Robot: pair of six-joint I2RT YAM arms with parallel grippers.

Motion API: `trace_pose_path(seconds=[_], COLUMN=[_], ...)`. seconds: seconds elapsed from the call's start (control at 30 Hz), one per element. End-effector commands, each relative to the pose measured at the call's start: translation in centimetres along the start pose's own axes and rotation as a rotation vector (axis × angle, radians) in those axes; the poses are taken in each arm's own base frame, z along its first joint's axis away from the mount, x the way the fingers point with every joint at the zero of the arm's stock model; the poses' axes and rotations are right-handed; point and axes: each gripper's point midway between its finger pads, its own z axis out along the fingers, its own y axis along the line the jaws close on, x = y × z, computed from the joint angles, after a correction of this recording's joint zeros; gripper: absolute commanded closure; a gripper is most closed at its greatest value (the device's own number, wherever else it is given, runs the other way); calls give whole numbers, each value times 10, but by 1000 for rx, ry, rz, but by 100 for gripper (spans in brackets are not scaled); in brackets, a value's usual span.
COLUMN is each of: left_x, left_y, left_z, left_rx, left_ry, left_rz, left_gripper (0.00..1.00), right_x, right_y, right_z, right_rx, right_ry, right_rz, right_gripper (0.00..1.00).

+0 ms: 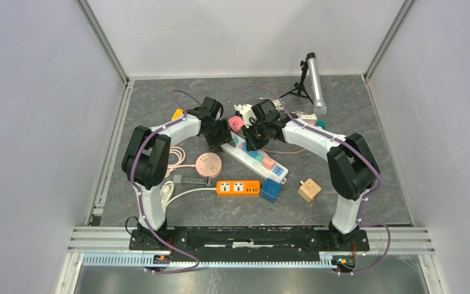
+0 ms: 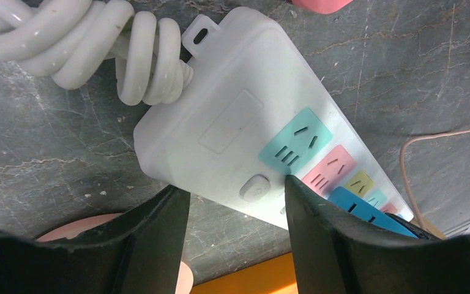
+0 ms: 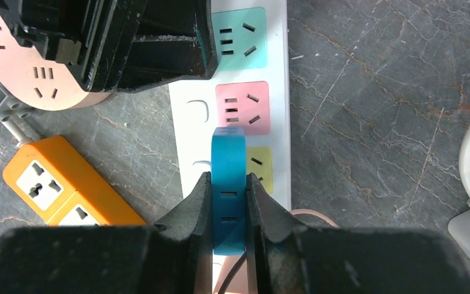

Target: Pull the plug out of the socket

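Note:
A white power strip (image 1: 258,160) with coloured sockets lies slantwise at the table's middle. It also shows in the left wrist view (image 2: 220,116) and in the right wrist view (image 3: 275,122). A blue plug (image 3: 228,159) stands in the strip, next to the yellow socket (image 3: 262,168), and shows in the left wrist view (image 2: 358,205) too. My right gripper (image 3: 228,180) is shut on the blue plug, one finger on each side. My left gripper (image 2: 235,208) is open over the strip's switch end. Its right finger (image 2: 324,233) rests on the strip and its left finger (image 2: 153,239) is beside the strip.
An orange two-socket strip (image 1: 238,187), a blue cube adapter (image 1: 270,190) and a tan cube adapter (image 1: 309,190) lie near the front. A pink round socket (image 1: 208,164) is on the left. A pink plug (image 1: 235,123) and a small tripod (image 1: 314,79) are at the back. The strip's coiled white cable (image 2: 85,43) lies by its end.

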Motion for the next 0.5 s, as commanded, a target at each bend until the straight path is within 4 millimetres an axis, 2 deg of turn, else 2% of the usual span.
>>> trace_pose_path(seconds=[0.0,0.17,0.23,0.37,0.47], left_x=[29,29,30,29,28], left_y=[50,50,51,49,49], left_z=[15,17,17,17,16], left_rx=[-207,-204,-204,-204,-204], left_ry=[79,84,88,89,87], left_rz=[8,9,10,16,18], left_gripper=[37,38,38,38,39], right_x=[-68,-57,-45,-17,-11], right_y=[31,24,15,11,11], right_z=[-30,-21,-13,2,4], right_rx=[-126,-59,15,54,62], right_ry=[-205,-154,-105,-26,-26], right_rz=[-11,-48,-99,-113,-100], right_gripper=[100,100,100,100,100])
